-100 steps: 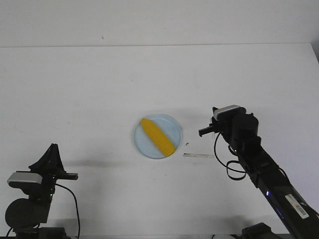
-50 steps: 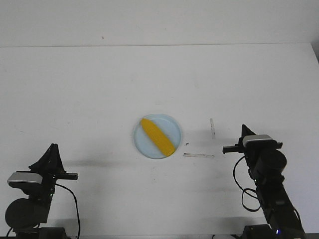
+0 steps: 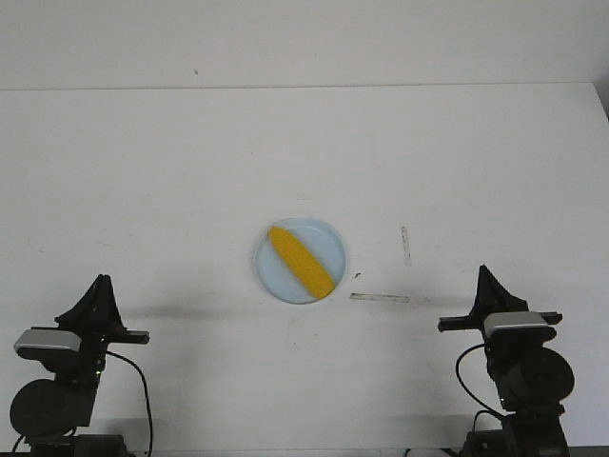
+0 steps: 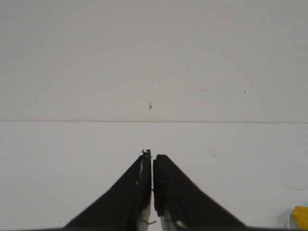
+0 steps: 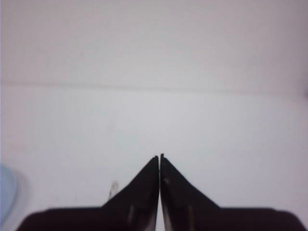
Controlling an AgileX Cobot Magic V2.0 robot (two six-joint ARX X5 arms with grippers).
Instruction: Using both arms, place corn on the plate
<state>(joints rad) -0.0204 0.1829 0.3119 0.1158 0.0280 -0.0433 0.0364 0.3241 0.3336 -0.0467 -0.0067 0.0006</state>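
A yellow-orange corn cob (image 3: 300, 260) lies diagonally on the round pale-blue plate (image 3: 329, 248) in the middle of the white table. Both arms are drawn back to the near edge, well apart from the plate. My left gripper (image 3: 99, 282) is at the near left, shut and empty; its wrist view shows the jaws (image 4: 152, 155) together and a sliver of corn (image 4: 301, 215) at the picture's edge. At the near right my right gripper (image 3: 486, 272) is shut too, the jaws (image 5: 160, 156) touching, with the plate's rim (image 5: 6, 192) just showing.
Two thin strips of clear tape lie on the table right of the plate, one lengthwise (image 3: 380, 297) and one crosswise (image 3: 405, 245). The table's far edge (image 3: 304, 87) meets a plain white wall.
The right arm has pulled back from beside the plate to the near right edge of the table and folded down. The corn, the plate and the left arm have stayed put.
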